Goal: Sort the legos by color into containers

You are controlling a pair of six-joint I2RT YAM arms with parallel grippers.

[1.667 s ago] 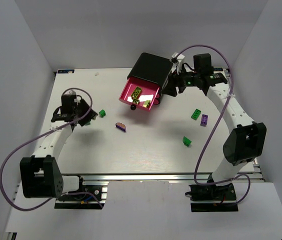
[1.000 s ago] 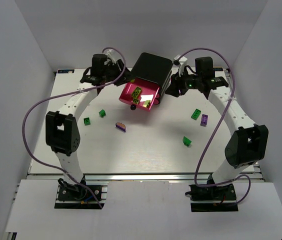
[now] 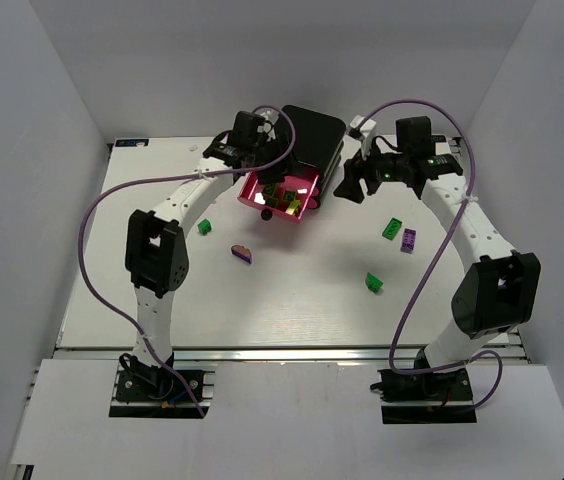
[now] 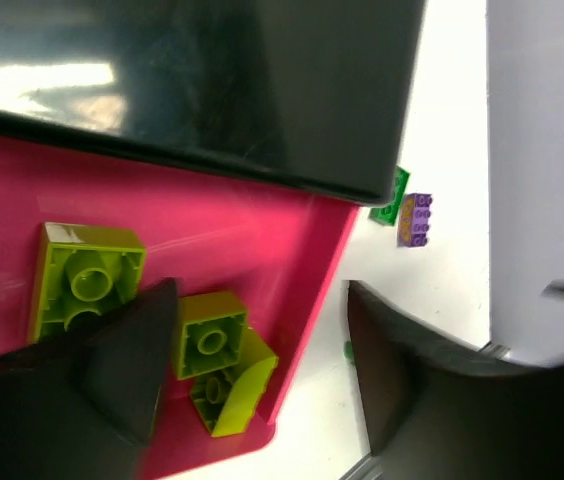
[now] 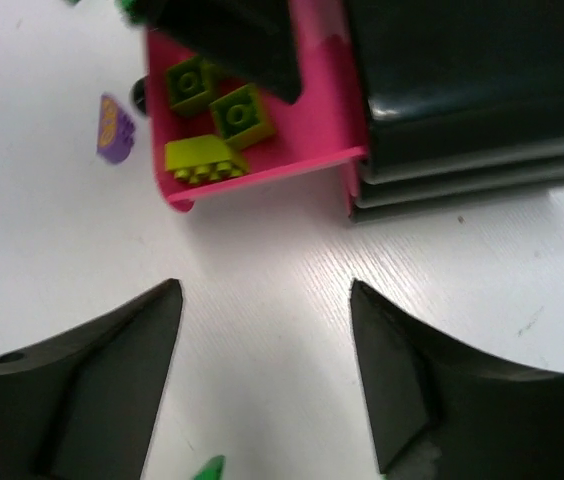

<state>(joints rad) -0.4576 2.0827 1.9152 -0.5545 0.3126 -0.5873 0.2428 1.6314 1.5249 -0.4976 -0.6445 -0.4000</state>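
Observation:
The black box [image 3: 307, 135] stands at the back of the table with one pink drawer [image 3: 302, 205] pulled open. In the left wrist view this drawer [image 4: 212, 230] holds three yellow-green legos [image 4: 210, 335]. They also show in the right wrist view [image 5: 202, 160]. My left gripper [image 3: 274, 185] hangs open and empty over the drawer [image 4: 262, 290]. My right gripper [image 3: 347, 185] is open and empty just right of the drawer, over bare table [image 5: 264, 290]. Loose on the table lie green legos [image 3: 204, 227] [image 3: 393, 229] [image 3: 373, 283] and purple legos [image 3: 408, 239] [image 3: 242, 252].
The drawer's black knob [image 3: 265, 213] points at the table's middle. White walls close in the table on three sides. The left arm's elbow [image 3: 157, 250] stands over the left part of the table. The right arm [image 3: 497, 285] arches along the right side.
My left arm has swung from the table's left side up to the box and now hangs over the open drawer. The right gripper has barely shifted.

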